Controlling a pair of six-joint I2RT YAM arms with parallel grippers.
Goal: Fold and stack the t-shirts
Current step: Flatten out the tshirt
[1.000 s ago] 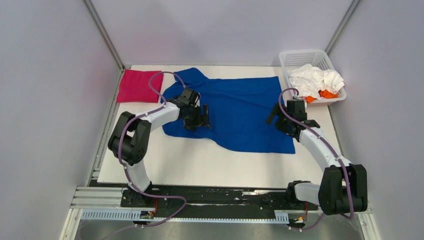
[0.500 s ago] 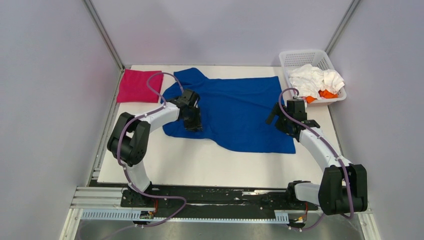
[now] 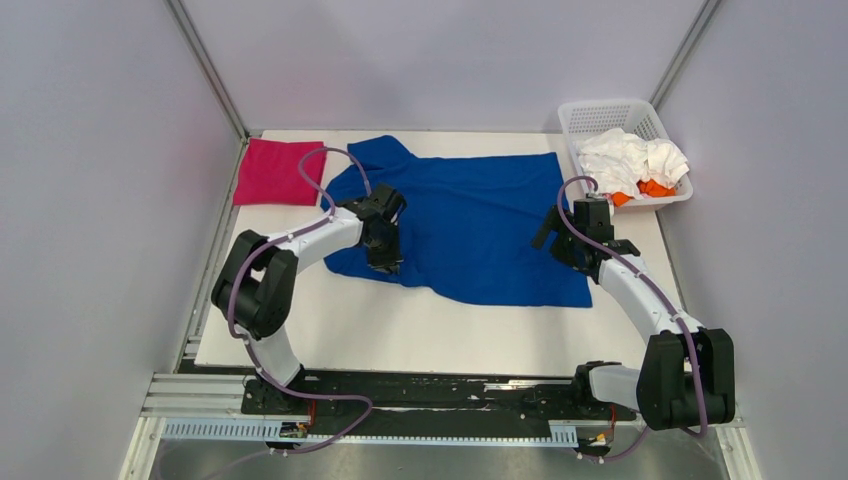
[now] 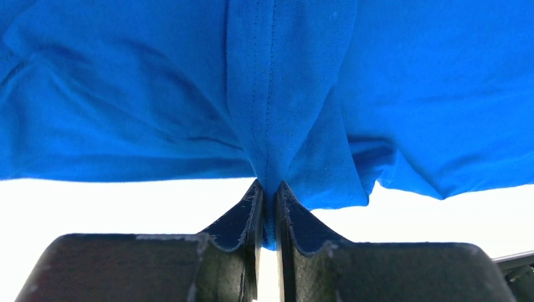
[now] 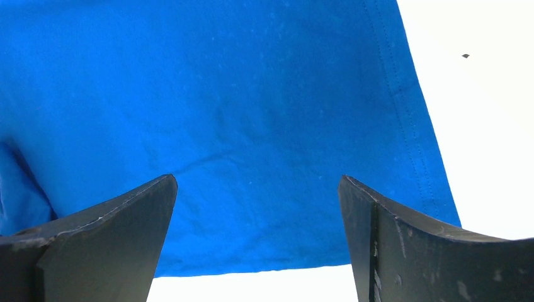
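Note:
A royal blue t-shirt (image 3: 470,220) lies spread across the middle of the table, its print hidden. My left gripper (image 3: 386,258) is shut on a pinch of its near left hem (image 4: 271,170), the cloth bunched between the jaws. My right gripper (image 3: 556,232) hovers open over the shirt's right edge (image 5: 403,107), nothing between its fingers (image 5: 378,245). A folded magenta-pink t-shirt (image 3: 277,172) lies at the back left. White t-shirts (image 3: 632,158) and an orange one (image 3: 655,188) are piled in the basket.
The white lattice basket (image 3: 598,115) stands at the back right corner of the table. Bare white tabletop (image 3: 400,325) lies between the blue shirt and the arm bases. Grey walls close in on three sides.
My left gripper has closed from wide open onto the blue shirt's near left hem and shifted slightly toward the near side. The right arm has not moved.

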